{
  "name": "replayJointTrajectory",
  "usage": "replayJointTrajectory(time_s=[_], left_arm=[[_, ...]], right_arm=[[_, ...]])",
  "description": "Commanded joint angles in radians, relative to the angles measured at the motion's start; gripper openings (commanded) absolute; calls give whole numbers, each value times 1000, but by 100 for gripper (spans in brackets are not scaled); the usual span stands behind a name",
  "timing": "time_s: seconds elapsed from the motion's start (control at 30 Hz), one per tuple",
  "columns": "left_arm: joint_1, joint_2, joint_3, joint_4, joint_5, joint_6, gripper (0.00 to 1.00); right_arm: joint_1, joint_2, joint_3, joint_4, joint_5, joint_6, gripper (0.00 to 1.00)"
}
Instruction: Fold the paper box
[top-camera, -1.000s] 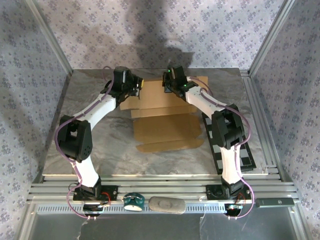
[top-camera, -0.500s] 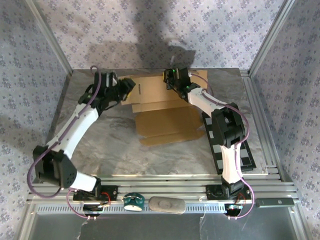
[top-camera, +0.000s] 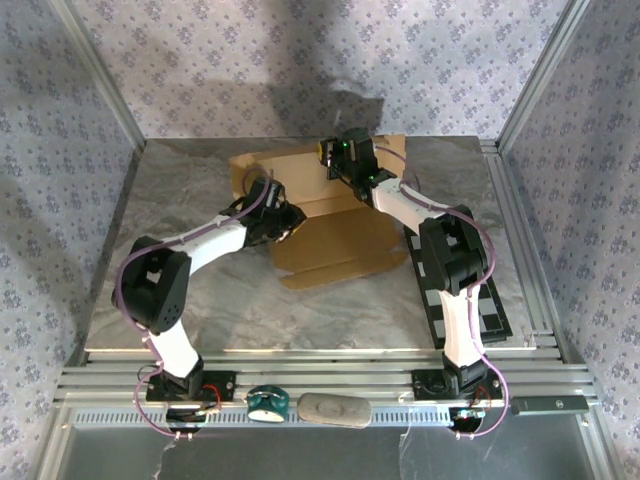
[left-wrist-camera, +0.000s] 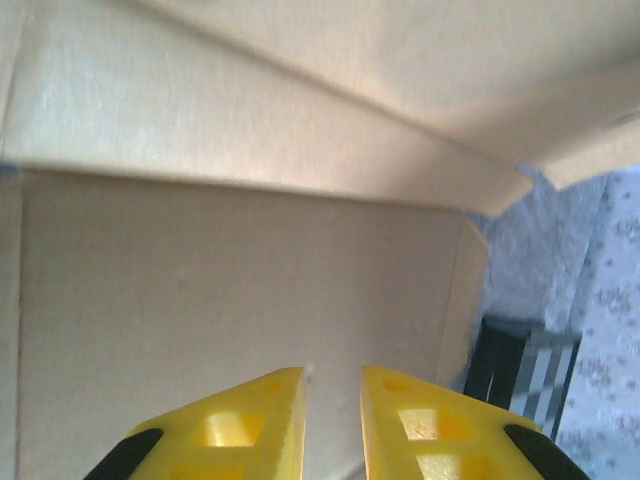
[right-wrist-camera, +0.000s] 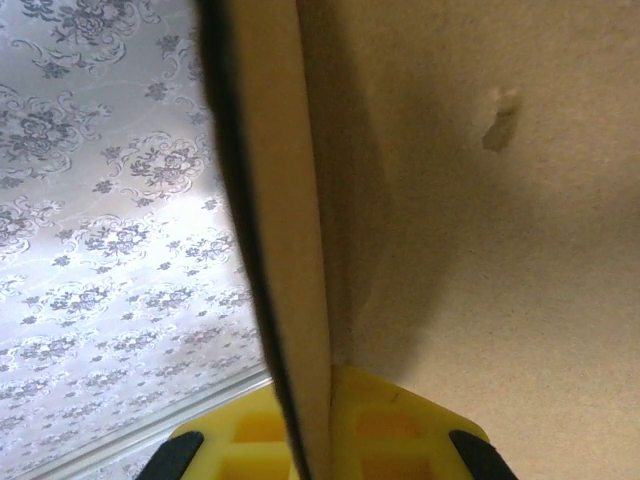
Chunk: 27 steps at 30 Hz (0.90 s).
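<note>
R pincer (right-wrist-camera: 312, 425) tight on paper box (top-camera: 335, 245) flap; L pincer (left-wrist-camera: 333, 400) slightly ajar nr panel

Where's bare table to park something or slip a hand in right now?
Free: the near strip of table between the front edge of the paper box and the near rail; also the far-left corner, beyond the left arm. Crowded: far centre, where both arms meet the box, and the right side, taken by the right arm and checkered board.

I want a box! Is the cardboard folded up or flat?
Partly folded: the paper box has its far panel standing up, its near part flat.
</note>
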Motion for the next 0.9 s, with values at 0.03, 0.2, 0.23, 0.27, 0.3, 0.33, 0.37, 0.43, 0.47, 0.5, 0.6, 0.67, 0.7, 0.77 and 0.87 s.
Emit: replayJointTrajectory(time_s=[0.03, 0.2, 0.23, 0.27, 0.3, 0.33, 0.37, 0.43, 0.47, 0.5, 0.6, 0.67, 0.7, 0.77, 0.87], left_arm=[[-7, 62, 57, 202, -115, -42, 20], [-7, 160, 116, 240, -153, -37, 18], [-10, 175, 123, 238, -158, -39, 17], [-12, 190, 131, 235, -164, -38, 17], [-15, 205, 134, 218, -176, -39, 17], [-14, 215, 131, 210, -186, -43, 16], [-15, 225, 121, 225, -196, -46, 16], [-14, 246, 117, 226, -207, -49, 15], [-14, 258, 123, 217, -210, -45, 15], [-14, 269, 130, 201, -214, -37, 15], [-8, 293, 136, 186, -224, -34, 15], [0, 300, 135, 193, -212, -31, 15], [5, 297, 138, 196, -204, -21, 15], [14, 288, 148, 177, -188, 1, 15], [29, 238, 131, 165, -156, 15, 17]], right_arm=[[5, 2, -7, 5, -14, -13, 0], [12, 0, -9, -3, -16, -6, 0], [13, -1, -9, -5, -15, -6, 0], [13, -1, -9, -6, -16, -4, 0], [15, -1, -8, -11, -15, -4, 0], [15, 0, -8, -14, -15, -4, 0], [15, 2, -6, -14, -17, -3, 0], [16, 6, -6, -15, -20, 1, 0], [19, 8, -8, -14, -21, 3, 0], [21, 10, -9, -14, -24, 5, 0], [23, 20, -14, -11, -35, 11, 0], [24, 19, -24, -11, -35, 11, 0], [23, 19, -30, -9, -38, 10, 0], [20, 18, -43, -6, -41, 6, 0], [14, 17, -67, 13, -46, -5, 0]])
